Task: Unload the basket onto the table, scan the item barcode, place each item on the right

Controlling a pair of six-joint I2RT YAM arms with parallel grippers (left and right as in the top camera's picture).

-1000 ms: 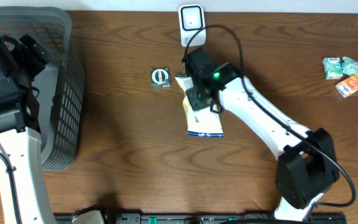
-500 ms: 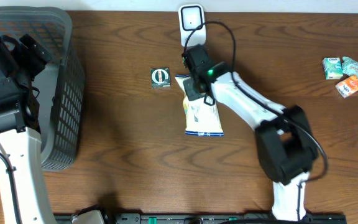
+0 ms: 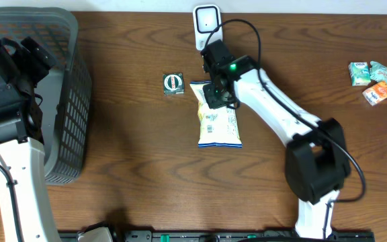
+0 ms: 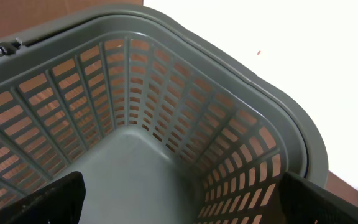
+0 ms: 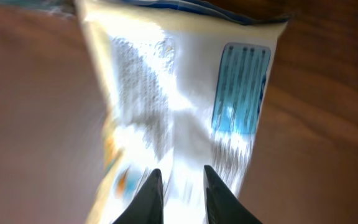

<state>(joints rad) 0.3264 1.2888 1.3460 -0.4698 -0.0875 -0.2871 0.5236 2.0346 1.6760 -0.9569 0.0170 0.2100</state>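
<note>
Lying flat on the table (image 3: 126, 154) below the scanner (image 3: 207, 19), the snack bag (image 3: 219, 124) looks light, crinkly, slippery; pinch its top seam. Right gripper (image 5: 180, 180) nearly closed there, grip unclear; left gripper (image 4: 185, 202) gapes over the basket (image 4: 241, 81)

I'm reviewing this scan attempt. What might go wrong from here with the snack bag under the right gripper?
1. The right gripper sits over one end of the snack bag, jaws nearly together; a thin pinch on slick film may slip.
2. Held by one end, the bag may sag and face away from the scanner.
3. The green packet lies close by and might get knocked.
</note>
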